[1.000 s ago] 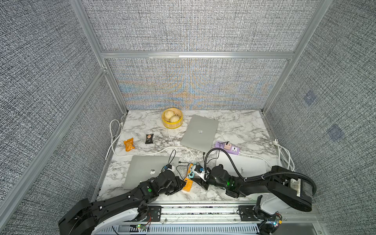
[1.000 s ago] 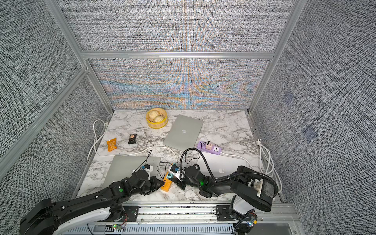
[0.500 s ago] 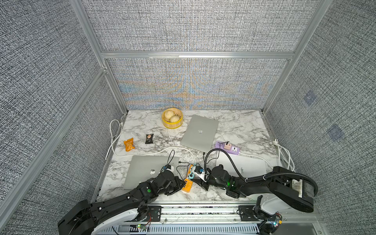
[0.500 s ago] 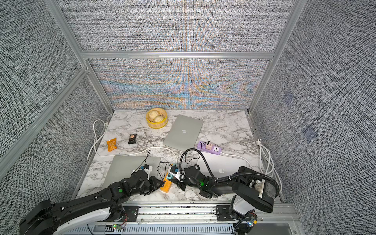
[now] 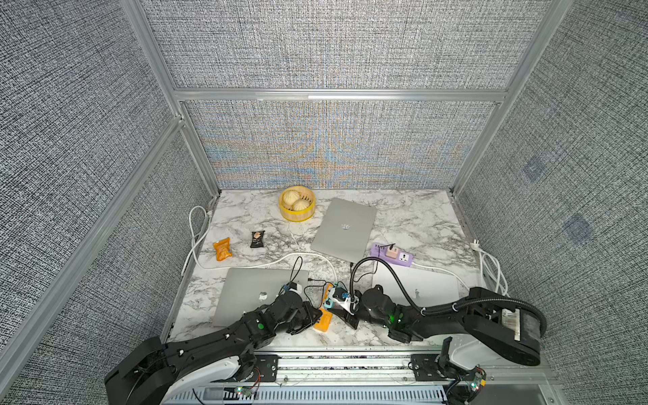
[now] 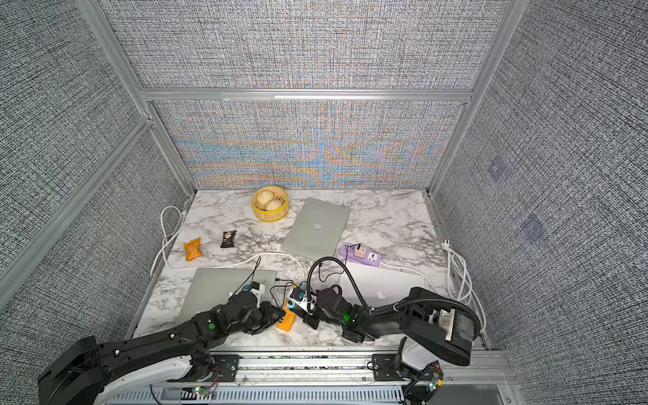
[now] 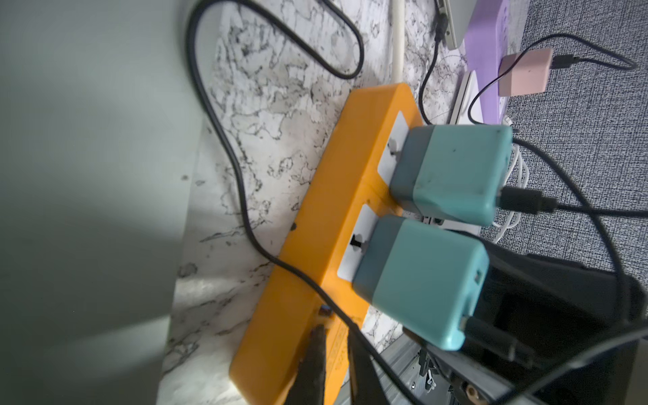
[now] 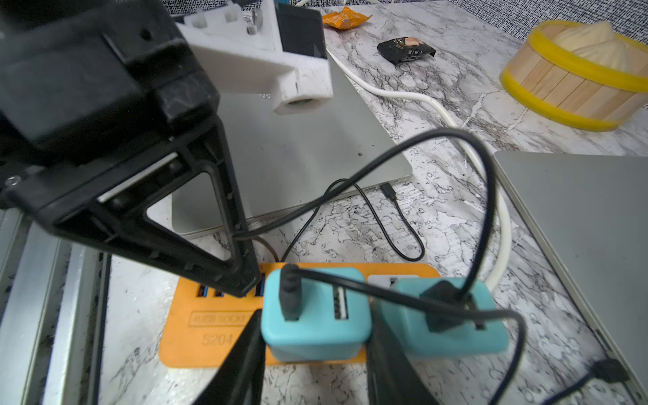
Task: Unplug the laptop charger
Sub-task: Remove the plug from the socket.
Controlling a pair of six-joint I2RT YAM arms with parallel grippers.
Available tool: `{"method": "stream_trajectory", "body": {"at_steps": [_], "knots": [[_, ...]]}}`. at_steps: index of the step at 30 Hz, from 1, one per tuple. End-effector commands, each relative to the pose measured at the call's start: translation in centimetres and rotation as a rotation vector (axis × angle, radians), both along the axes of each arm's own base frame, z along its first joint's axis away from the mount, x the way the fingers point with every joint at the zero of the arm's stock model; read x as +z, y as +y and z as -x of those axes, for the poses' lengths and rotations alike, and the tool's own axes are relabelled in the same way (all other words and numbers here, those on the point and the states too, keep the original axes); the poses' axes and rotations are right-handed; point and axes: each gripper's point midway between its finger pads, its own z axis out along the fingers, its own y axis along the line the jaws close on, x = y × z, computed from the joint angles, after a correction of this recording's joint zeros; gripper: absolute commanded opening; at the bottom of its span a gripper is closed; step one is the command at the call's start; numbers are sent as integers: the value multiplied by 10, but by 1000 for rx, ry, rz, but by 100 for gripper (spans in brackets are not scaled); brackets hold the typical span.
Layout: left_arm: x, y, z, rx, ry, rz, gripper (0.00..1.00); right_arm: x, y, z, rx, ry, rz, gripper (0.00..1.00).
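Right claw (image 8: 315, 321) closed around teal charger (image 8: 310, 336).

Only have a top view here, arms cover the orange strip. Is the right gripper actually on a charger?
Observer: Yes. Right wrist view: right gripper straddles the teal charger beside the USB ports, jaws against both its sides.
Operator: And the other arm?
Observer: Left gripper is nearly shut, tips pressing down on the orange power strip at its USB end.
Operator: Plug out yet?
Observer: No, left wrist view shows it seated against its socket.
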Motion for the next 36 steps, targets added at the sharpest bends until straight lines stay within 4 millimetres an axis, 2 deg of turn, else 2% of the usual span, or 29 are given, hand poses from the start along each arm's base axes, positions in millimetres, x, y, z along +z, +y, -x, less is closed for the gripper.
{"method": "stream_trajectory", "body": {"at_steps": [1,7,12,16,24,36], "knots": [[-19,18,6,30,47,-86,15,14,5,0,6,-28,-59,22],[-20,20,7,39,53,-86,15,20,-1,0,4,5,-98,20],[-21,18,7,31,63,-92,15,17,4,4,46,6,-57,19],[-21,18,6,33,62,-98,15,14,4,-2,13,-38,-48,18],[-22,19,7,41,69,-99,16,15,4,-1,-3,-116,-24,18],[-25,20,7,48,83,-111,16,27,1,1,17,-22,-118,16]]}}
